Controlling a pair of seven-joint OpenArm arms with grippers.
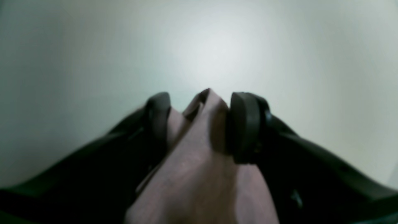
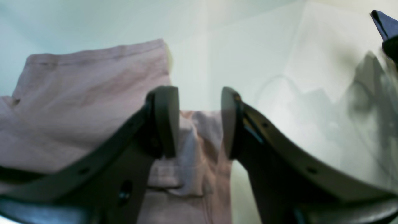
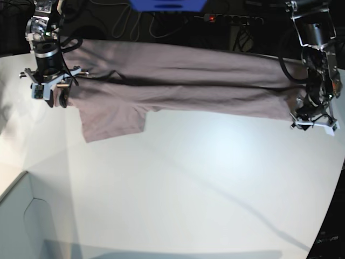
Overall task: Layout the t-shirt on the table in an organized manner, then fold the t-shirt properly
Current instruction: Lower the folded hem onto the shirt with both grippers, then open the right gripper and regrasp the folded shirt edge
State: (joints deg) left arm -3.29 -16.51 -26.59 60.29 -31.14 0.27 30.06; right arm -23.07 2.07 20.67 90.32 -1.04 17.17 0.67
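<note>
Right now I have the t-shirt point(image 3: 178, 86) stretched in a long band across the 12 o'clock side of the table point(image 3: 205, 183), one sleeve hanging toward 6 o'clock near the left end. My left gripper point(image 1: 199, 124) is clamped on a bunched fold of cloth. My right gripper point(image 2: 199, 121) has cloth between its pads, though a gap shows, so I cannot tell whether it grips.

T-shirt point(image 3: 183, 86) across table's point(image 3: 205, 183) far edge
</note>
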